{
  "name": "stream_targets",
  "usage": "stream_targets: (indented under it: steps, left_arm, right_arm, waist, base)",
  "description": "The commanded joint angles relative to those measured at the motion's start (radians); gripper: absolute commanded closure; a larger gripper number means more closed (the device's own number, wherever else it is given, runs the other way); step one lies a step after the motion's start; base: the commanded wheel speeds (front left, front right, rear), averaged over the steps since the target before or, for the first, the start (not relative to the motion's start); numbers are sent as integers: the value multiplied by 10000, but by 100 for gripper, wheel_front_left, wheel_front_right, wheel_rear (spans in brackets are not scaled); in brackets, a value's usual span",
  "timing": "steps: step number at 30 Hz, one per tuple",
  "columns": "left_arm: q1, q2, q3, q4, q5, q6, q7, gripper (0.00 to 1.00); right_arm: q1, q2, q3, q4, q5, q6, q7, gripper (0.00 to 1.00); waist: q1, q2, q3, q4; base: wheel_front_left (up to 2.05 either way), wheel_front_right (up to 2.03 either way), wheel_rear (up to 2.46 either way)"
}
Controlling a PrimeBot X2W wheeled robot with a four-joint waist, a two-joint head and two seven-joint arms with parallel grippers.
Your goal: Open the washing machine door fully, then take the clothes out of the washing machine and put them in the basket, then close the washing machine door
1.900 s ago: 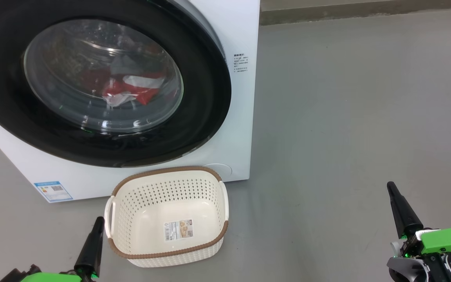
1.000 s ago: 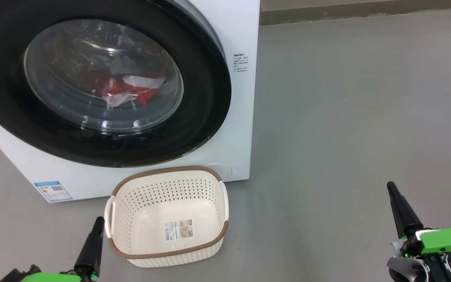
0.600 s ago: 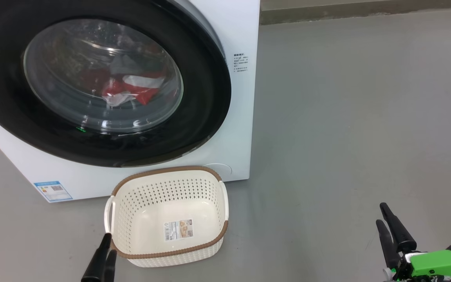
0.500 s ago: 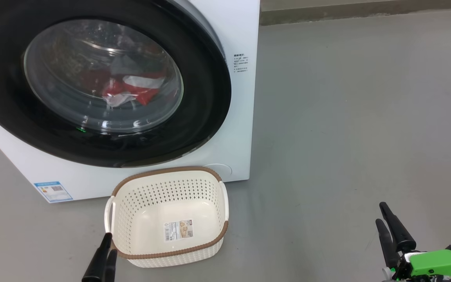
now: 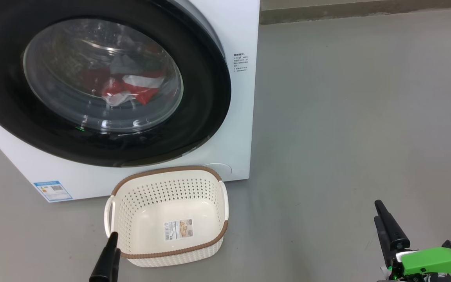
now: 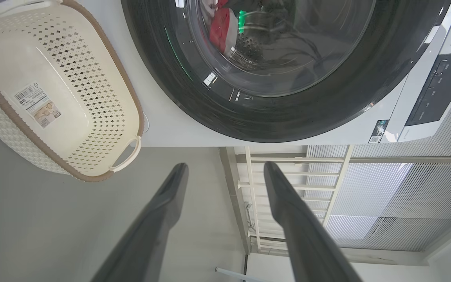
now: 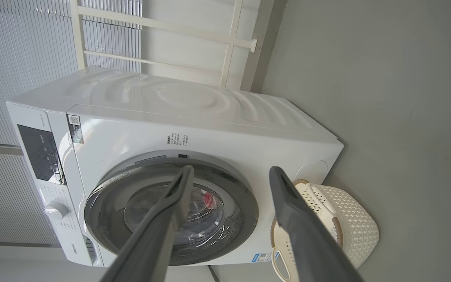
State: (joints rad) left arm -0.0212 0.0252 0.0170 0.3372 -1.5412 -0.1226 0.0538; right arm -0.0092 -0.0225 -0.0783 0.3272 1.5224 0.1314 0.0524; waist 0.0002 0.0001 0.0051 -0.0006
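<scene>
The basket (image 5: 166, 169) at lower centre opens upward, long axis apparently left-right. Jaws of left gripper (image 6: 225, 165) and right gripper (image 7: 231, 169) stand spread.

Grey floor (image 5: 347, 117) is seen, smooth and matt, spread beneath and ahead of the right tool (image 7: 231, 169). Faint scuffs are noted on it. A darker kerb strip (image 5: 366, 11) is seen along the floor's far edge, well ahead of that tool. A white rail frame (image 6: 288, 184) is seen beyond the left tool (image 6: 225, 166), with its bars crossing between and past the two fingers. Pale ribbed panels (image 6: 386, 196) are set behind the frame. A thin white rod (image 6: 229, 272) is seen low between the left tool's fingers; what it rests on cannot be told. The same frame and panels are seen far beyond the right tool.
</scene>
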Motion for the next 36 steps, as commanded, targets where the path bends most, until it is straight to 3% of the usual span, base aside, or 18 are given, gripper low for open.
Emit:
stream_targets:
  steps: [1,20,36]
  left_arm:
    - [-473,176,13,-272,320,-19,-112,0]
    - [-563,130,10,-501,2460,-30,-645,0]
    - [-589,147,-135,-830,5353,-40,-1120,0]
  right_arm:
    - [-504,-161,114,-309,-438,-1,-120,0]
    - [-592,-138,408,-548,-3184,-2,-649,0]
    - [-637,-152,624,-810,-5440,-3,-1120,0]
  waist:
    - [-1,-1,0,-2]
    - [-2,-1,-61,-34]
    - [-2,-1,-133,-50]
  base:
    - [0,0,0]
    - [0,0,0]
    - [0,0,0]
